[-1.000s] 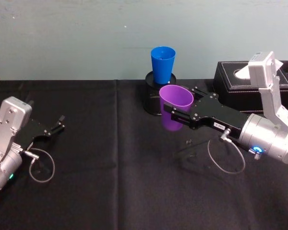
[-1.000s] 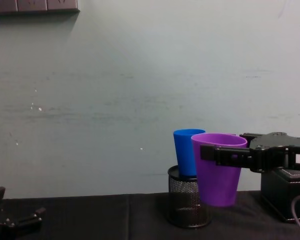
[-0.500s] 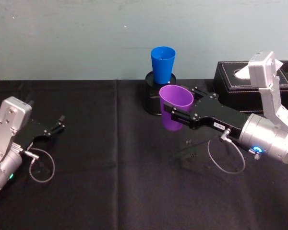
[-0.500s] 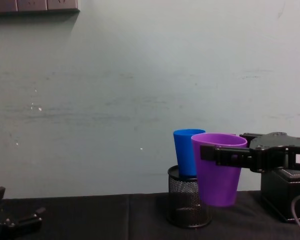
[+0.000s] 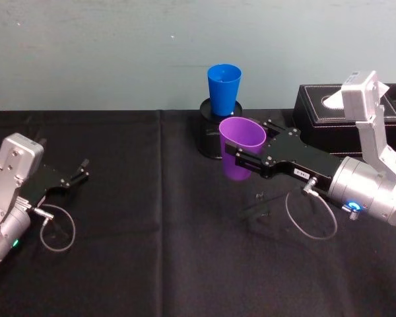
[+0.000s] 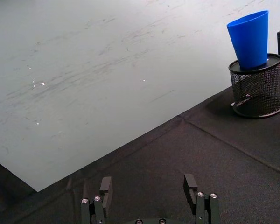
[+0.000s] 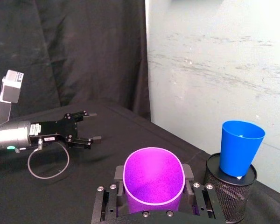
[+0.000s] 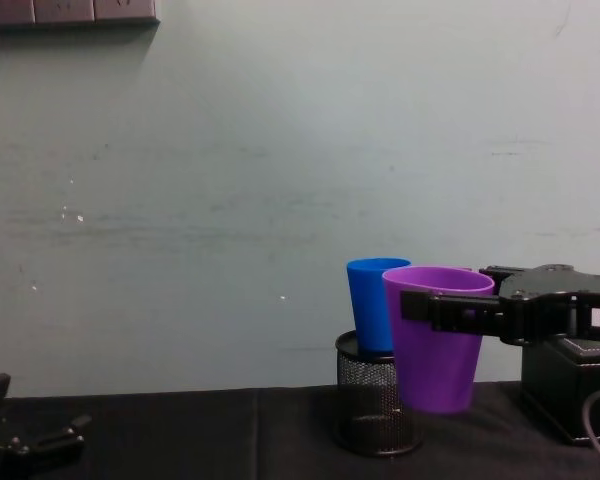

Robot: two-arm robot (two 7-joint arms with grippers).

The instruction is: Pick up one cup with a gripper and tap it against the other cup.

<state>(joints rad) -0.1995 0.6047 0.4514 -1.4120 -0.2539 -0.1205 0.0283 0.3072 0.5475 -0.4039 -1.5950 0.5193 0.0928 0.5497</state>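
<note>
Head view: right hand [image 5: 251, 141] clamps the smooth tapered purple cup [image 5: 235, 169] near the blue cup [image 5: 224, 86]; left hand [image 5: 83, 170] spread.

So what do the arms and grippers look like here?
Silver-grey round arms, each with a looped grey cable. The right gripper and left gripper are flat black with long slim jaws. The right bears a white label and blue glowing ring.

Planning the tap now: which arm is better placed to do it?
Right. The right hand holds the purple cup lifted close to the blue cup, which stands on the upturned mesh pot. The left hand rests open and empty far to the left.
</note>
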